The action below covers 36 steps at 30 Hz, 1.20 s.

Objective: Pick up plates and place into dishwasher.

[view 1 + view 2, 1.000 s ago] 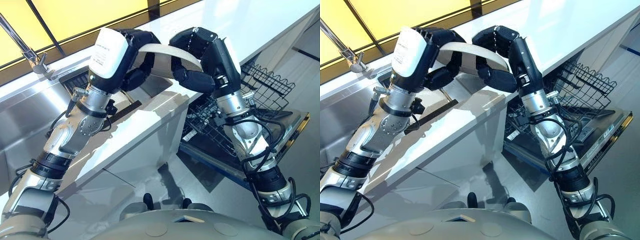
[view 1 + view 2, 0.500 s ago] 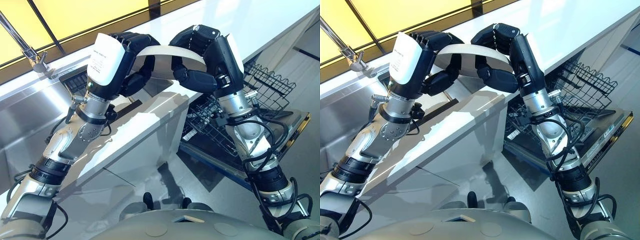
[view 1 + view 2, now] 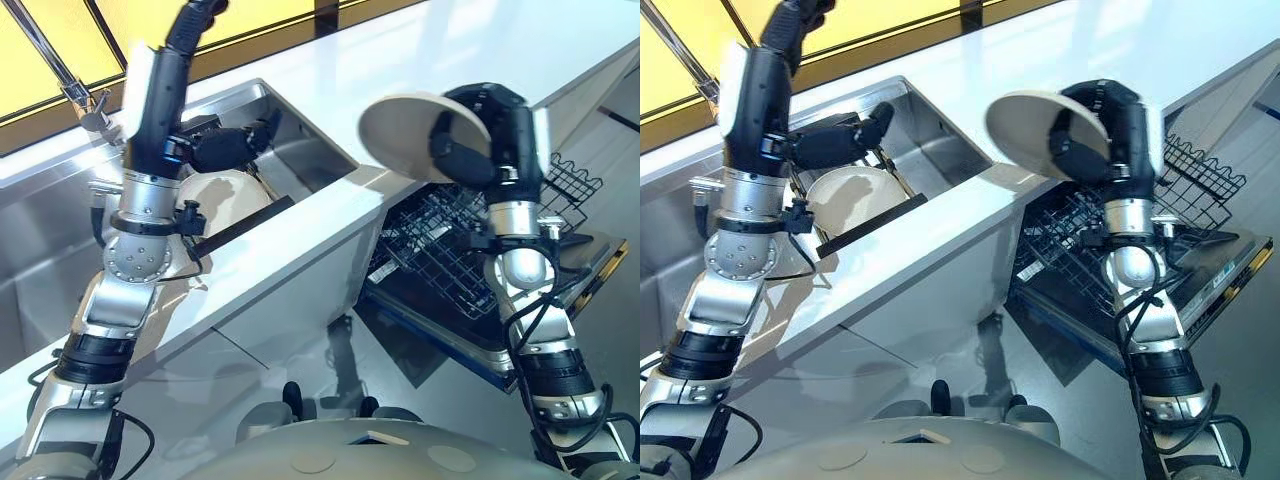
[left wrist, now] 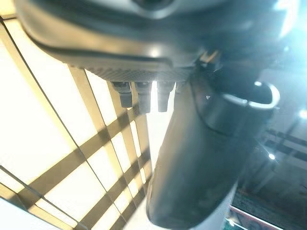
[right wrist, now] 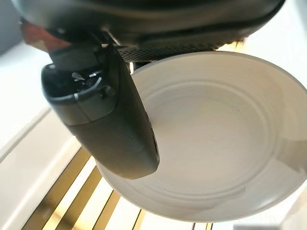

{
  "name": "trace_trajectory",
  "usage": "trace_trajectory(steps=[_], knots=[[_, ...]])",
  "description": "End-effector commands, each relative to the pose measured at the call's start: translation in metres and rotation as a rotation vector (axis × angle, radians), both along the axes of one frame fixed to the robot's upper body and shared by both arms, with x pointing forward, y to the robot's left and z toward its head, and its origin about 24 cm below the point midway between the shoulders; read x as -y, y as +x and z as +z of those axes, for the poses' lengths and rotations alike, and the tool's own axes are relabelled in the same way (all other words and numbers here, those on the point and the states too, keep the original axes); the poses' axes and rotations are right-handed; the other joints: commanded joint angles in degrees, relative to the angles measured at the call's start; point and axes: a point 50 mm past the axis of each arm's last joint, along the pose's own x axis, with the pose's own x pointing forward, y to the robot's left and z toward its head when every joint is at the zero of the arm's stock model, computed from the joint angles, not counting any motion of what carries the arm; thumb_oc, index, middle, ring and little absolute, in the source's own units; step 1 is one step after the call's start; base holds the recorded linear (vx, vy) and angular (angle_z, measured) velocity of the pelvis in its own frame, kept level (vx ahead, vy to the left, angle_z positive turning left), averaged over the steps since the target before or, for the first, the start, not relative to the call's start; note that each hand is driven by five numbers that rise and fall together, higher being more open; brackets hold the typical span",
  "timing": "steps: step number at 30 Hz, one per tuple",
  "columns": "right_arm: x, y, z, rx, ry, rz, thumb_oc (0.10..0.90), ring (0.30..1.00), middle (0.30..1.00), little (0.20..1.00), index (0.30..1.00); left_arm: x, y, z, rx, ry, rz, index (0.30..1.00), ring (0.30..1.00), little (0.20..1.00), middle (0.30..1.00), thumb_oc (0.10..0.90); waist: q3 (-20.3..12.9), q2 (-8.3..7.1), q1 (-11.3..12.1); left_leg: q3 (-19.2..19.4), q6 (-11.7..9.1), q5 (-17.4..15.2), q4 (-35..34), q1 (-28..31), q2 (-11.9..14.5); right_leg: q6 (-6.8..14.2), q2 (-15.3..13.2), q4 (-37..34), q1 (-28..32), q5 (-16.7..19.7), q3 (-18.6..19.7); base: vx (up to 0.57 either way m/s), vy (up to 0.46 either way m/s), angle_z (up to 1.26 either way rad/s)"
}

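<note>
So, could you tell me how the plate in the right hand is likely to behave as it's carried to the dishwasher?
The cream plate looks rigid, probably ceramic, so it should keep its shape but could chip against the wire rack. Its smooth surface may be slippery. The right hand pinches it at one edge, thumb across the face, so its weight may make it pivot.

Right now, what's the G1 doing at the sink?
The right hand is shut on a cream plate, held in the air over the counter edge above the open dishwasher's wire rack. The plate is not yet in the rack. The left hand is raised over the steel sink, holding nothing. A second plate leans in the sink below it.
</note>
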Motion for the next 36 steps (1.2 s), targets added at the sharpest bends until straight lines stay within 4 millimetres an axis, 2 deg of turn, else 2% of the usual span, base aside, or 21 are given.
trace_trajectory(steps=[1, 7, 9, 10, 13, 19, 24, 29, 36], knots=[[0.012, -0.01, 0.055, 0.353, -0.055, -0.119, 0.1, 0.3, 0.3, 0.2, 0.3, -0.02, 0.0, 0.018, 0.092, -0.034, 0.052, 0.9, 0.9, 0.9, 0.9, 0.8, -4.39, 0.91, -0.04, -0.14, 0.42, -8.79, 0.59, 3.83, -2.14, -0.08, 3.81, 4.52, -1.63, -5.53, -1.02, 0.0, 0.0, 0.0], [0.066, -0.023, 0.039, 0.366, 0.022, -0.524, 0.1, 0.3, 0.3, 0.2, 0.3, -0.047, -0.002, 0.005, 0.03, -0.066, 0.145, 0.9, 0.9, 0.9, 0.9, 0.8, -4.44, 1.02, -0.03, -0.11, 0.37, -8.87, 0.44, 3.9, -1.94, -0.01, 3.94, 4.21, -1.48, -5.52, -0.92, 0.0, 0.0, 0.0], [0.081, -0.027, 0.029, 0.317, 0.034, -0.637, 0.1, 0.3, 0.3, 0.2, 0.3, -0.053, -0.003, -0.001, 0.006, -0.084, 0.165, 0.9, 0.9, 0.9, 0.9, 0.8, -4.43, 1.11, -0.03, -0.12, 0.35, -8.88, 0.42, 3.91, -1.91, 0.02, 3.91, 4.19, -1.46, -5.54, -0.95, 0.0, 0.0, 0.0], [0.082, -0.027, 0.028, 0.308, 0.034, -0.643, 0.1, 0.3, 0.3, 0.2, 0.3, -0.054, -0.003, -0.001, 0.004, -0.085, 0.166, 0.9, 0.9, 0.9, 0.9, 0.8, -4.43, 1.12, -0.02, -0.13, 0.34, -8.88, 0.42, 3.91, -1.91, 0.02, 3.91, 4.19, -1.46, -5.55, -0.95, 0.0, 0.0, 0.0], [0.107, -0.034, -0.003, 0.133, 0.089, -0.776, 0.1, 0.3, 0.3, 0.2, 0.3, -0.064, -0.007, -0.007, -0.029, -0.107, 0.192, 0.9, 0.9, 0.9, 0.9, 0.8, -4.17, 1.27, -0.06, -0.28, 0.32, -8.78, 0.37, 3.8, -1.82, 0.01, 3.85, 4.28, -1.56, -5.58, -1.05, 0.0, 0.0, 0.0], [0.118, -0.044, -0.044, -0.052, 0.124, -0.844, 0.1, 0.3, 0.3, 0.2, 0.3, -0.069, -0.008, -0.012, -0.059, -0.107, 0.216, 0.9, 0.9, 0.9, 0.9, 0.8, -3.7, 1.42, -0.03, -0.54, 0.2, -8.49, 0.34, 3.58, -1.68, -0.1, 3.8, 4.59, -1.66, -5.66, -1.19, 0.0, 0.0, 0.0], [0.116, -0.04, -0.066, -0.181, 0.082, -0.817, 0.1, 0.3, 0.3, 0.2, 0.3, -0.068, -0.004, -0.014, -0.078, -0.111, 0.212, 0.9, 0.9, 0.9, 0.9, 0.8, -3.49, 1.47, 0.48, -0.96, -0.07, -8.34, 0.32, 3.35, -1.73, -0.05, 3.59, 4.45, -1.57, -5.62, -1.92, 0.03, -0.016, 0.02], [0.119, -0.028, -0.067, -0.251, 0.019, -0.793, 0.1, 0.3, 0.3, 0.2, 0.3, -0.063, 0.001, -0.013, -0.087, -0.106, 0.189, 0.9, 0.9, 0.9, 0.9, 0.8, -3.34, 1.45, 1.47, -1.48, -0.36, -8.16, 0.32, 3.11, -1.73, -0.06, 3.36, 4.27, -1.38, -5.66, -3.01, 0.04, -0.015, 0.09], [0.123, 0.0, -0.04, -0.268, -0.118, -0.796, 0.1, 0.3, 0.3, 0.2, 0.3, -0.055, 0.009, -0.011, -0.108, -0.106, 0.149, 0.9, 0.9, 0.9, 0.9, 0.8, -3.09, 1.26, 3.86, -2.61, -0.67, -7.99, 0.4, 2.97, -1.88, -0.28, 3.14, 3.65, -0.62, -5.74, -4.52, 0.05, -0.016, 0.13]])
